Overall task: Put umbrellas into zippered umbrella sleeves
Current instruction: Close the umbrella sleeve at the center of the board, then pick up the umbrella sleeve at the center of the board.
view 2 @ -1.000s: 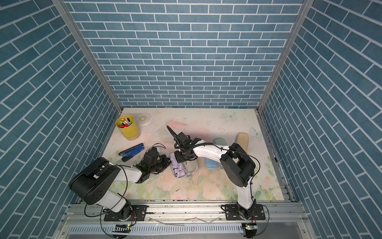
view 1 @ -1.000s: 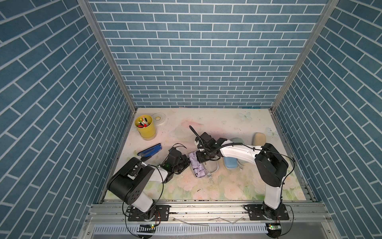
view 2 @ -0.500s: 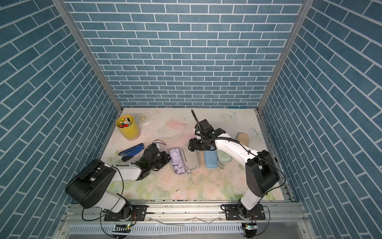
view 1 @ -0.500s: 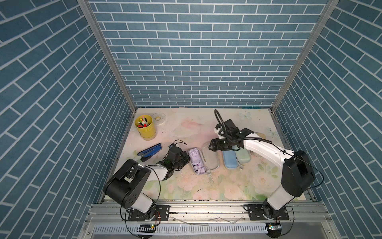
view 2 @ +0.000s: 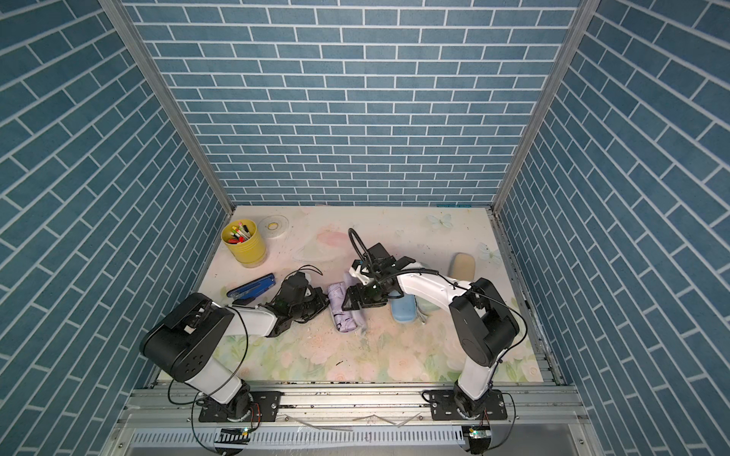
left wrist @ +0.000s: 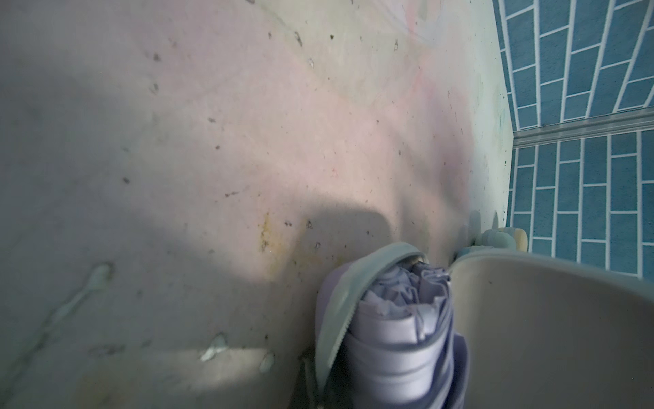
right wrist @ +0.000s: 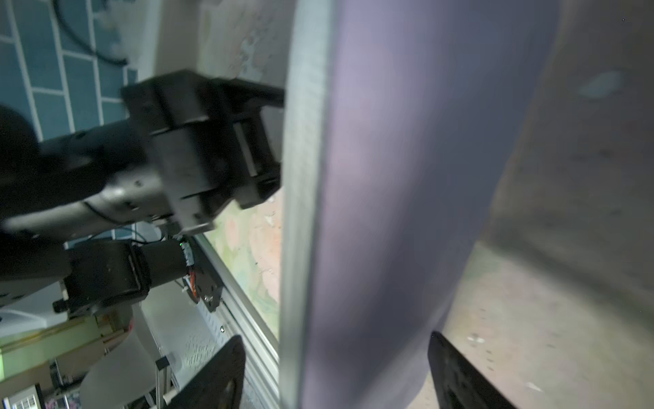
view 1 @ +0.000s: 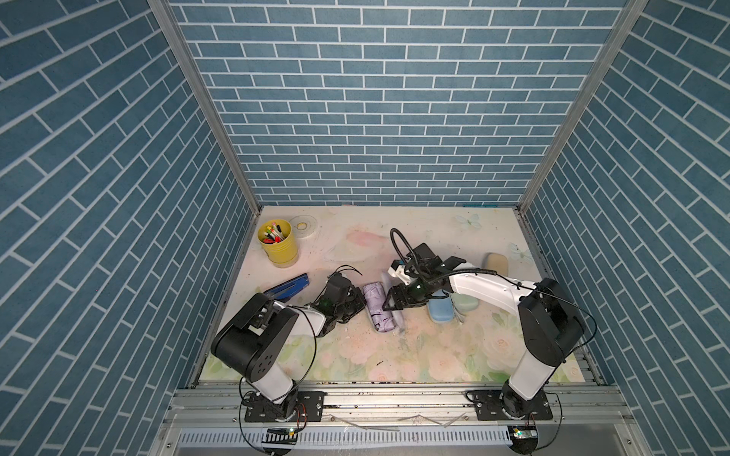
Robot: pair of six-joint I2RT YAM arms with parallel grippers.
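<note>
On the floral table, right fingers apparently straddle the open lilac sleeve.

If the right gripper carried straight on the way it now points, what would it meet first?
Most likely the raised lid of the lilac zip-up clamshell sleeve: in the right wrist view it stands between the right gripper's open jaws, dead ahead. Depth beyond it is unclear.

Your floral-print table is stained and speckled. On its left side stand a yellow cup of pens, a tape roll and a dark blue stapler. The lilac sleeve lies open at centre. The blue sleeve lies just beside the mint sleeve, and the beige sleeve lies apart, further back.
</note>
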